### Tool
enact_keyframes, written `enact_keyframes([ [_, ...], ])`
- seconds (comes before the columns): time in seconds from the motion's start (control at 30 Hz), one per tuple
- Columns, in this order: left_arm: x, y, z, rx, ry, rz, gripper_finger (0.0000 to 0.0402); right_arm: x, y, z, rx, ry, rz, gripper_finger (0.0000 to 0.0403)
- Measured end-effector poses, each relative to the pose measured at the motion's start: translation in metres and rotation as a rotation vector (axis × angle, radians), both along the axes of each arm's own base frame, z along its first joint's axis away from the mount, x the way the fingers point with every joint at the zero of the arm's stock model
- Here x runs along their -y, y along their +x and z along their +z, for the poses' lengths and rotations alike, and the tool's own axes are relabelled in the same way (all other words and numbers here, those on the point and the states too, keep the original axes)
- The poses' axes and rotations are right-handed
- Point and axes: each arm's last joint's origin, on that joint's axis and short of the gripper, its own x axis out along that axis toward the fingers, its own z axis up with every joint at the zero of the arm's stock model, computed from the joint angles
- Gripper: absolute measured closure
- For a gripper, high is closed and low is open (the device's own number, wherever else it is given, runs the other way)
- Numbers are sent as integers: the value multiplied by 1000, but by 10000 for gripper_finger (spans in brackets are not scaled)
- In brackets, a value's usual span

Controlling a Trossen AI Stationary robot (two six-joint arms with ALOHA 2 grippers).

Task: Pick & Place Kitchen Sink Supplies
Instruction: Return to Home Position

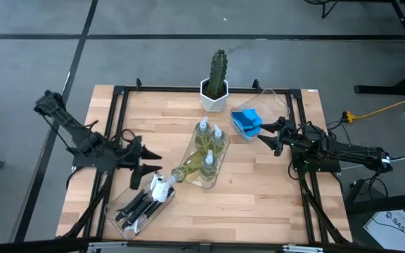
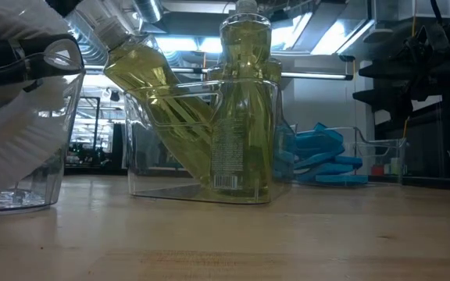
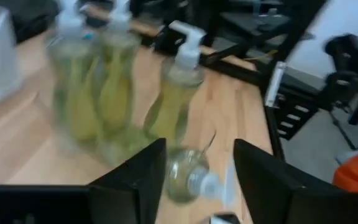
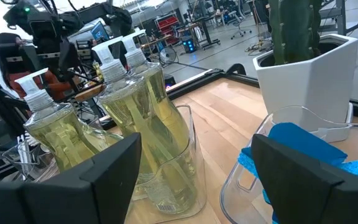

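Several clear bottles of pale yellow-green liquid [image 1: 208,144] stand in a clear tray [image 1: 220,169] at mid-table. One more bottle [image 1: 185,171] leans out over the tray's near-left rim [image 2: 143,82], its base inside. My left gripper [image 1: 153,160] hovers open just left of it. In the left wrist view the leaning bottle [image 3: 185,174] shows beyond that gripper's spread fingers [image 3: 199,149]. Black-handled brushes with white heads [image 1: 146,200] lie in a tray at the near left. Blue sponges [image 1: 246,121] sit in a tray at the far right, with my right gripper [image 1: 267,133] open beside them.
A green cactus in a white pot [image 1: 216,81] stands at the far edge, behind the bottles. A black frame [image 1: 118,126] runs along the table's sides. Bare wood [image 1: 252,204] lies near the front right.
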Motion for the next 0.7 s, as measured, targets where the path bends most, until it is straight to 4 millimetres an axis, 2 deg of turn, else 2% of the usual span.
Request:
enact_keyframes([
  [0.2,-24,23,-12,112,101,-178,224,0,0,0,0,0,0,102],
  [0.3,-43,26,-24,109,131,-176,222,0,0,0,1,0,0,102],
  [0.5,-77,15,-39,111,193,-66,224,0,0,0,0,0,0,102],
  [0.7,-94,-5,-63,221,247,-50,222,0,0,0,0,0,0,102],
])
